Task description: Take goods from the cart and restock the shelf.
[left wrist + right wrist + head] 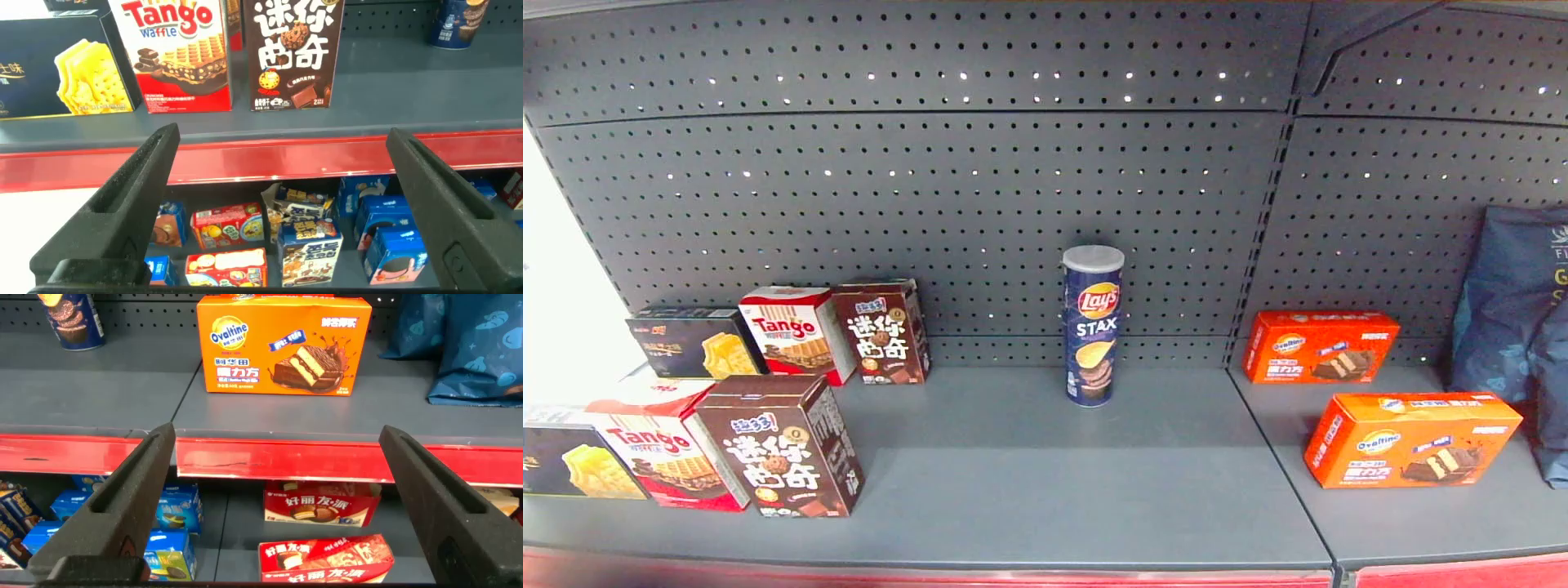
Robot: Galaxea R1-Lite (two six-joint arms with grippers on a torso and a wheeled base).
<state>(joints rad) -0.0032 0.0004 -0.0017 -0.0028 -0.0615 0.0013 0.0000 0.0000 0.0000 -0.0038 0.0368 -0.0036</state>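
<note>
Head view: The shelf [1045, 457] was only partly stocked. Two rows of snack boxes [783, 445] sat at its left end, one chip can [1093, 325] stood upright alone mid-shelf near the back panel, and two orange boxes [1411, 439] lay on the right section, one behind the other. Most of the middle was bare, so I judged much of the restocking was left. The blue bags [1511, 302] were cut off at the right edge, as was the yellow-print box at far left.

Left wrist view: The left gripper [282, 135] hung in front of the red shelf edge [270, 163], jaws spread wide and holding nothing. The front row of snack boxes stood just beyond it. Small packs [229, 224] on the tier below were partly hidden by the fingers, so I could not tell what they were.

Right wrist view: The right gripper [276, 431] was also spread wide and empty, level with the red edge and facing the front orange box. The red boxes [323, 505] below were partly hidden. With no goods in hand, a fresh pick from the cart seemed due.
</note>
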